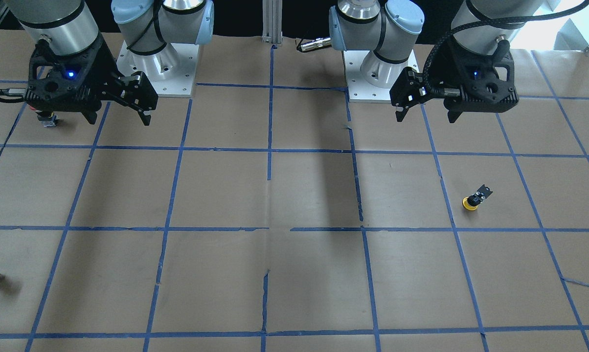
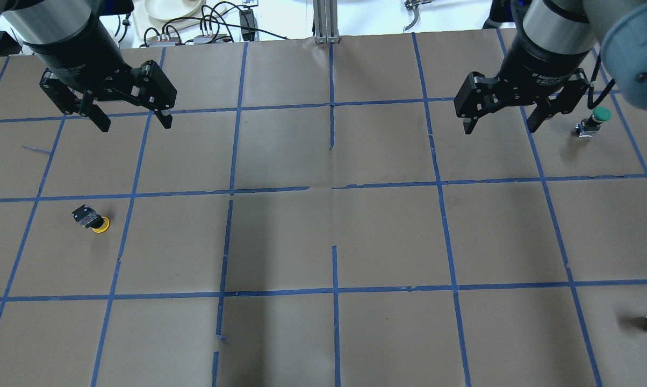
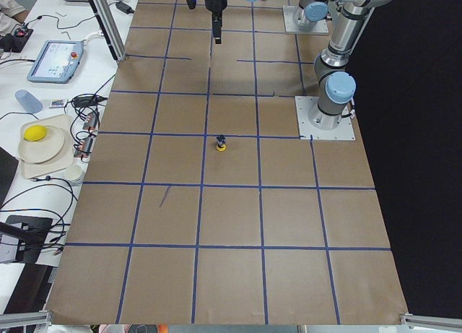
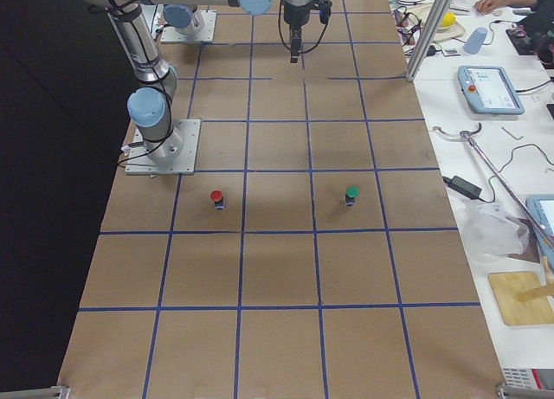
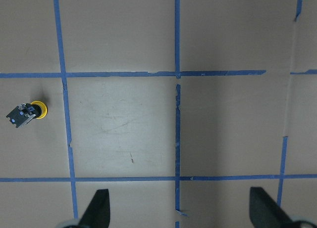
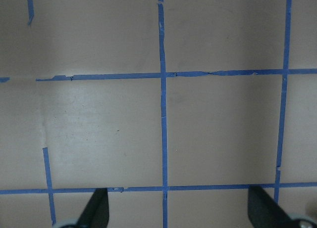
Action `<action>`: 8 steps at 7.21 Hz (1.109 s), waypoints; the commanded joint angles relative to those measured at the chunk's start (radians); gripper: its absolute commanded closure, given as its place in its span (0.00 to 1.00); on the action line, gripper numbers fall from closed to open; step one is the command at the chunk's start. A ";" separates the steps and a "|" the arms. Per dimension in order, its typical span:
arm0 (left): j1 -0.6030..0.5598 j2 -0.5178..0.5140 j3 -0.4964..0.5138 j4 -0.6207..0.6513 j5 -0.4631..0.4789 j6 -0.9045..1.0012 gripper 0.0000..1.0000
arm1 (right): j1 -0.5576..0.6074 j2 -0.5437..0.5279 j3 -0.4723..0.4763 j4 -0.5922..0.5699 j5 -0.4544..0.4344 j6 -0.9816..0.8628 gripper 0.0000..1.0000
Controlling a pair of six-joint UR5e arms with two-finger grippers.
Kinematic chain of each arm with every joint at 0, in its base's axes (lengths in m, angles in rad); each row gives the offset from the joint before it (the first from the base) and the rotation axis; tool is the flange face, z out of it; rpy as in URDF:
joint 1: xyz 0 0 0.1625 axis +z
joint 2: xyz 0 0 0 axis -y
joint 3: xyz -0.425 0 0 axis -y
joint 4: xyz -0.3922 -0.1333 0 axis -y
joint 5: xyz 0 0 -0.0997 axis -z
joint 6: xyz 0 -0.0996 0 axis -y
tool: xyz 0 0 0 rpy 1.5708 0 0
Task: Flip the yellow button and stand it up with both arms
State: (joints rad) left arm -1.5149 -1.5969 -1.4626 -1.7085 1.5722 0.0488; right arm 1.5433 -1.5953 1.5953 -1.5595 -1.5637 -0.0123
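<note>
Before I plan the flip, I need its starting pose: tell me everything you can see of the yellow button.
The yellow button is tiny: a round yellow cap beneath a black-grey switch body. It appears to rest cap-down, body pointing up, inside a taped square on the robot's left side. Only the brown paper touches it.

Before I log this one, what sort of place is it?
Probably a robotics lab test cell. The left arm and right arm are bolted to a paper-covered table gridded with blue tape. A teach pendant and cables lie beside it.
</note>
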 commanded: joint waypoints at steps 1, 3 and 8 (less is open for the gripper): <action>0.004 -0.001 -0.002 0.000 0.000 0.002 0.00 | 0.001 0.000 0.000 -0.005 -0.002 0.003 0.00; 0.016 0.005 -0.028 0.001 0.000 0.022 0.00 | 0.001 0.000 0.000 -0.002 -0.002 0.012 0.00; 0.353 -0.029 -0.337 0.307 -0.005 0.505 0.00 | -0.003 0.003 0.002 0.024 -0.004 0.020 0.00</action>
State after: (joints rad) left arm -1.2441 -1.6077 -1.6985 -1.5600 1.5670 0.4015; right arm 1.5407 -1.5924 1.5960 -1.5420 -1.5674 0.0067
